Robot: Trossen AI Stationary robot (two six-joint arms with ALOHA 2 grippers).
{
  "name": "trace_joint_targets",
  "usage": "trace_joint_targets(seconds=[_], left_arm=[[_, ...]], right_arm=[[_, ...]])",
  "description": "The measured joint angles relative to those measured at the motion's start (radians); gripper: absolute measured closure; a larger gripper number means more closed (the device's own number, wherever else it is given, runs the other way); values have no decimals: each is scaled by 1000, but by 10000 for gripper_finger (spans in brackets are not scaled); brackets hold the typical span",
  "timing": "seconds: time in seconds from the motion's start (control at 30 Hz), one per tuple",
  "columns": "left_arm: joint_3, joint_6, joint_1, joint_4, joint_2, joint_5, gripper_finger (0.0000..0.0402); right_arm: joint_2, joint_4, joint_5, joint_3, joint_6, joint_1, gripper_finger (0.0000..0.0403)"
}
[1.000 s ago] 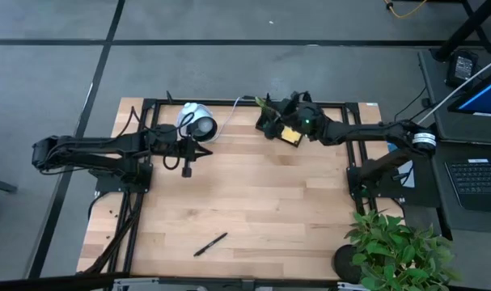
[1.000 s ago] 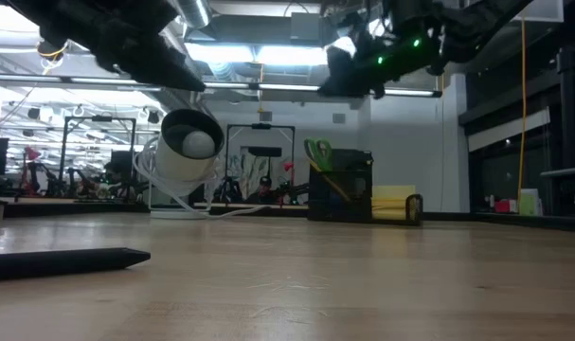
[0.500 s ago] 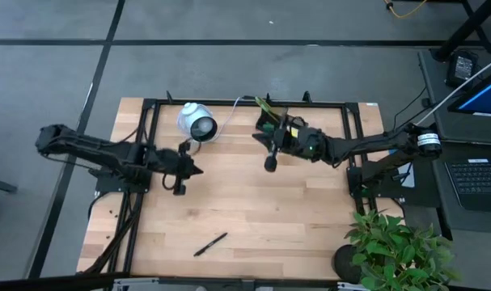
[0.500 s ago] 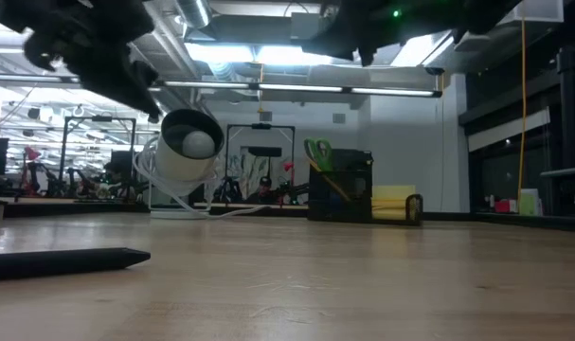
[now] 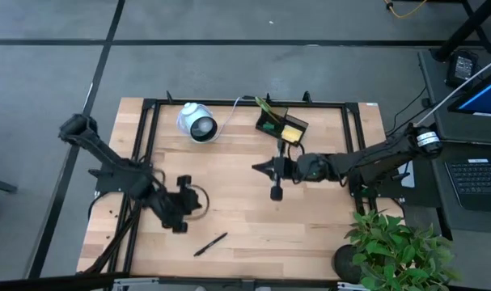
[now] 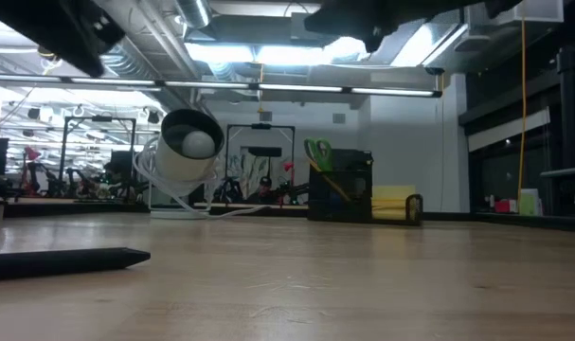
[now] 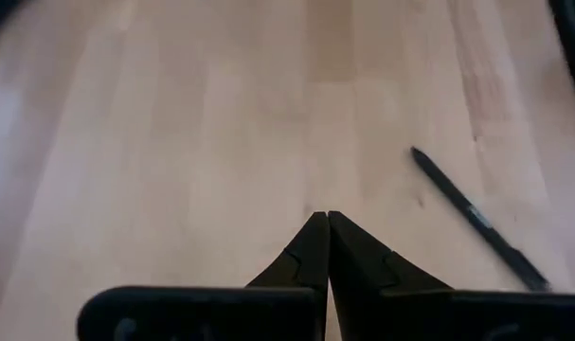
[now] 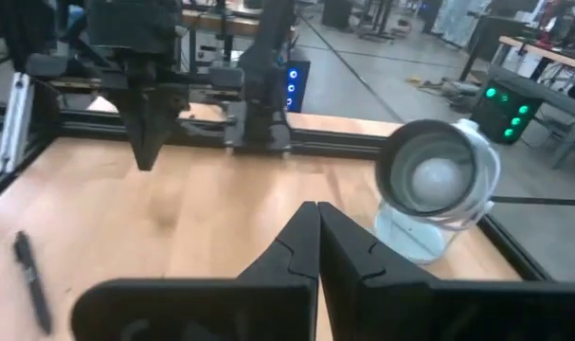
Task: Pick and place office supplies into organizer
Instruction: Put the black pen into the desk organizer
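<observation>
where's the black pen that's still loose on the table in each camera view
High view: black pen lies near the table's front edge, ahead of the left gripper.
Low view: it lies at the left edge, close to the camera.
Left wrist view: it lies slanted at the right.
Right wrist view: at the lower left.
Shared landmark: the white round device, also in the low and right wrist views.

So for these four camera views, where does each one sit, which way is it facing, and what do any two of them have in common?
High view: above the table, looking straight down; shows both arms, left gripper, right gripper, the organizer.
Low view: at table-top height, looking level across the table; arms only as dark shapes overhead.
Left wrist view: on the left arm, facing the tabletop; its own shut fingers, a black pen.
Right wrist view: on the right arm, facing across the table; its shut fingers, the left arm beyond.
Shared: the white round device shows in the low, high and right wrist views.
</observation>
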Motion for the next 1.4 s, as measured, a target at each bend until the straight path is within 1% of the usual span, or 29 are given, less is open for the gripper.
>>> trace_joint_targets(seconds=[0.13, 0.23, 0.4, 0.53, 0.6, 0.8, 0.9, 1.0, 1.1, 1.27, 1.4], left_arm=[[165, -159, -69, -154, 155, 1, 401], [284, -262, -109, -247, 263, 4, 400], [465, -398, -160, -310, 410, 8, 400], [576, -467, -186, -325, 512, 12, 401], [616, -495, -193, -341, 562, 30, 401], [672, -604, -199, -389, 665, 98, 401], [672, -647, -190, -392, 690, 111, 398], [673, -650, -178, -390, 701, 129, 389], [673, -631, -169, -390, 704, 162, 374], [673, -589, -164, -382, 704, 165, 338], [673, -636, -156, -381, 704, 166, 305]], right_arm=[[0, -36, 66, 0, 22, 62, 400], [0, -78, 92, 0, 53, 101, 398], [5, -125, 100, 0, 92, 158, 397], [5, -141, 100, 0, 108, 198, 397], [5, -141, 100, 0, 108, 215, 397], [5, -143, 100, 0, 106, 244, 396], [5, -161, 99, 0, 121, 243, 396], [5, -197, 100, 0, 154, 242, 396], [7, -221, 100, 0, 184, 241, 396], [28, -225, 100, 0, 185, 241, 396], [60, -220, 99, 0, 185, 241, 396]])
